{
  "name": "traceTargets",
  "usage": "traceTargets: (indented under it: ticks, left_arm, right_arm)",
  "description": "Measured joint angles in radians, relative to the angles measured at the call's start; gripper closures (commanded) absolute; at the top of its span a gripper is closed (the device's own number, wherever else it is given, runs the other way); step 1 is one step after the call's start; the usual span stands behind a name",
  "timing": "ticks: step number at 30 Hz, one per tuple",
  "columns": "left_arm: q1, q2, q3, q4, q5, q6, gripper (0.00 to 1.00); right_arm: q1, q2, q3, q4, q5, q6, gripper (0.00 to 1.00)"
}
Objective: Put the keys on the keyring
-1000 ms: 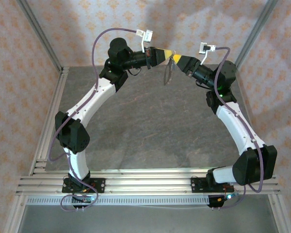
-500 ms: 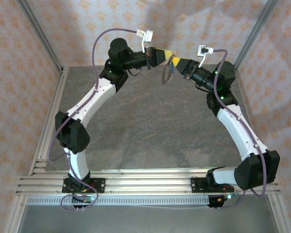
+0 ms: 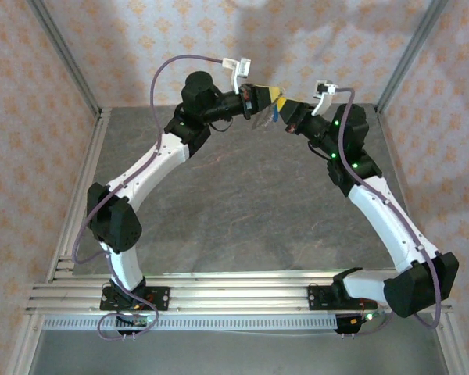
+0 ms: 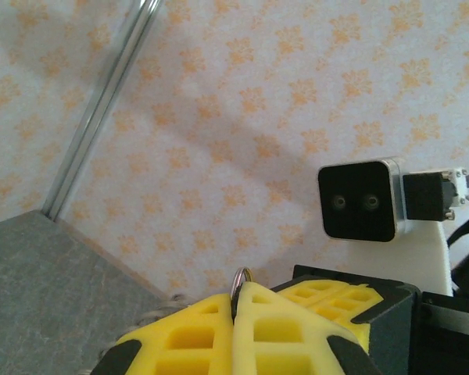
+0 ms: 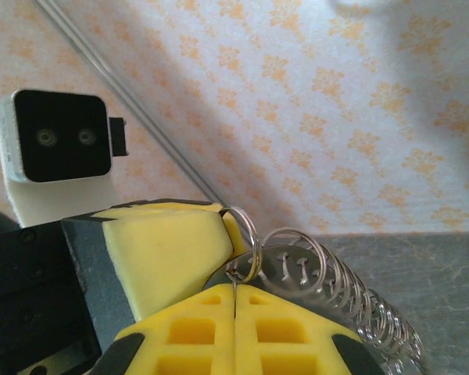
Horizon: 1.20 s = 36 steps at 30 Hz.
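Aloft, ring shared by both arms

The keyring (image 5: 255, 234) sits in mid-air over the far end of the table (image 3: 242, 195), clamped by the left gripper (image 4: 234, 312), yellow pads (image 4: 281, 328) pressed together on it, probably to steady it for threading. The right gripper (image 5: 234, 301) meets it tip to tip, fingers together too; what they pinch I cannot tell. A blue speck (image 3: 275, 116), likely a key, hangs between them.

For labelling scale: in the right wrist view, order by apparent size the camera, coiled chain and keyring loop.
1-2. coiled chain and camera: look alike, depths differ, so unranked.
3. keyring loop: clearly smallest.
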Motion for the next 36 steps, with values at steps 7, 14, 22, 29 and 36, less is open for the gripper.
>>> traceTargets:
  ticks: [7, 14, 22, 29, 36]
  left_arm:
    - [-0.014, -0.010, -0.024, -0.001, -0.052, 0.027, 1.00]
    - [-0.015, -0.011, -0.024, 0.000, -0.096, 0.045, 1.00]
    - [-0.016, -0.011, -0.024, -0.001, -0.107, 0.045, 1.00]
    - [-0.016, -0.011, -0.024, 0.000, -0.119, 0.044, 1.00]
    - [-0.009, -0.011, -0.023, 0.005, -0.127, 0.018, 1.00]
  right_arm:
    - [0.047, -0.002, 0.012, -0.046, 0.119, 0.003, 1.00]
    - [0.102, 0.043, 0.094, -0.116, 0.221, -0.003, 1.00]
    - [0.113, 0.054, 0.108, -0.132, 0.245, -0.020, 1.00]
    - [0.080, 0.059, 0.079, -0.069, 0.163, 0.012, 1.00]
    - [0.042, 0.081, 0.074, -0.009, 0.043, 0.034, 1.00]
